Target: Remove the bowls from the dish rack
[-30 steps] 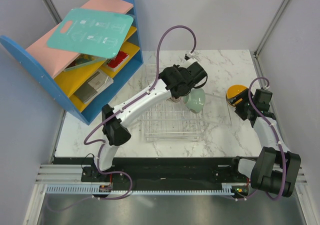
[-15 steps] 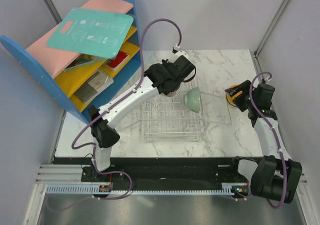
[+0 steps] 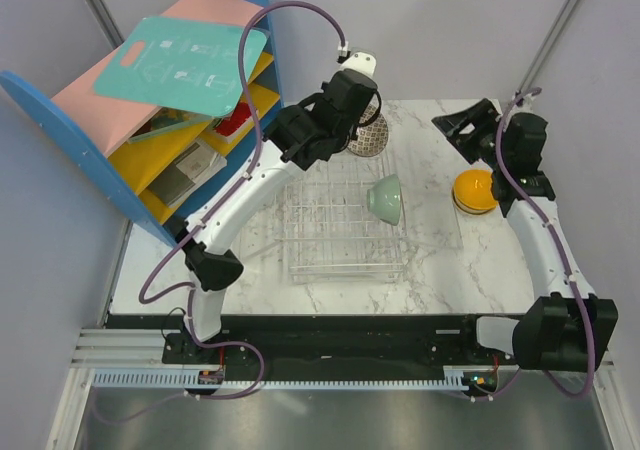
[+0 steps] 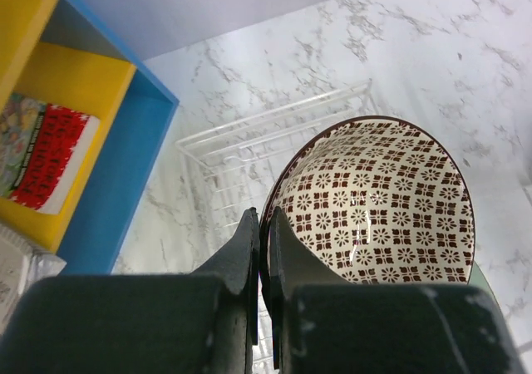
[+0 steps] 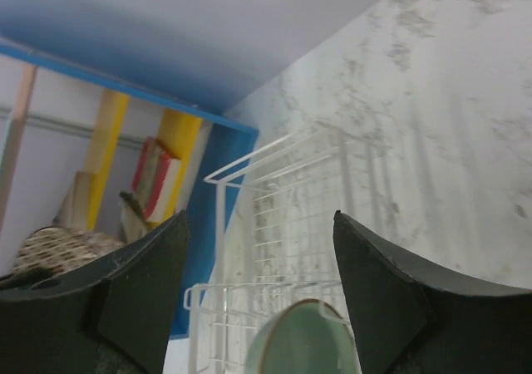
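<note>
My left gripper [image 3: 356,130] is shut on the rim of a cream bowl with a brown mesh pattern [image 3: 368,141], held in the air over the far edge of the dish rack [image 3: 330,245]. The left wrist view shows the fingers [image 4: 248,249] pinching that bowl [image 4: 378,199] at its left rim, with the rack [image 4: 249,137] below. A pale mint green bowl [image 3: 386,200] leans on its side in the rack's right part. An orange bowl [image 3: 474,191] sits on the table to the right. My right gripper [image 3: 452,126] hangs open and empty behind it, looking at the mint bowl [image 5: 303,345] and the rack [image 5: 274,216].
A blue-and-yellow shelf unit [image 3: 150,120] with a teal board [image 3: 185,65] on top stands at the far left, close to the rack. Its blue side [image 4: 125,166] shows in the left wrist view. Grey walls close in the marble table [image 3: 430,260] at the back and right.
My left arm has lifted the patterned bowl up out of the rack toward the far side. My right gripper has risen from the orange bowl toward the back, leaving it on the table.
</note>
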`<state>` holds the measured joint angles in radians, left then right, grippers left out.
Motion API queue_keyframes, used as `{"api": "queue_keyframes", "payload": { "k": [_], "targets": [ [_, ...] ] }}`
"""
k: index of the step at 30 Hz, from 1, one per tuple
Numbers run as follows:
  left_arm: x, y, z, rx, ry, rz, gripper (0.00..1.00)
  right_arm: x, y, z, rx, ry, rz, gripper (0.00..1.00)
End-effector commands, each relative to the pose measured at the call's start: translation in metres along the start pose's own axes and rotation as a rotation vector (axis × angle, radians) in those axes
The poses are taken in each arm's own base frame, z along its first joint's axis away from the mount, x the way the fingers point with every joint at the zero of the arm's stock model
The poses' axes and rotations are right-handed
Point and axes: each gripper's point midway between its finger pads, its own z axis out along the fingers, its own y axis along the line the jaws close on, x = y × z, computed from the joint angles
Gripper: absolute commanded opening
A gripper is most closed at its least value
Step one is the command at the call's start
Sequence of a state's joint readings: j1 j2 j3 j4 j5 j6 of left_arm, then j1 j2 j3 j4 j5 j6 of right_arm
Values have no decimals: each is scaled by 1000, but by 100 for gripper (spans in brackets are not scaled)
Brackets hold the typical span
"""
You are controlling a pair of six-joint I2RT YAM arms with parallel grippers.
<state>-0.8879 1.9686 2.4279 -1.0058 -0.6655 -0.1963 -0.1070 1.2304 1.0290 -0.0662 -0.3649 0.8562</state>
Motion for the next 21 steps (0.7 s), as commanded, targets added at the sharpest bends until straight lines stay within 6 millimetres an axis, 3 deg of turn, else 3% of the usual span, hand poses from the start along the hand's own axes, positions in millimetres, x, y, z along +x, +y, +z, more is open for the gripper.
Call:
{"api": "queue_keyframes", "payload": {
  "k": [1,2,11,17,21],
  "targets": [
    [-16,-19,-3,79,-50,-71,2,-7,70,4,-148,-8,-104,77],
    [-15,-18,-3,70,-50,-63,2,4,83,8,-176,21,-111,77],
    [-1,-8,3,11,-23,-22,2,60,121,13,-265,132,-124,75],
    [9,5,10,-39,0,-30,2,92,132,10,-296,198,-144,75],
    [7,10,7,-47,-4,-42,2,107,129,13,-277,224,-149,75]
  ]
}}
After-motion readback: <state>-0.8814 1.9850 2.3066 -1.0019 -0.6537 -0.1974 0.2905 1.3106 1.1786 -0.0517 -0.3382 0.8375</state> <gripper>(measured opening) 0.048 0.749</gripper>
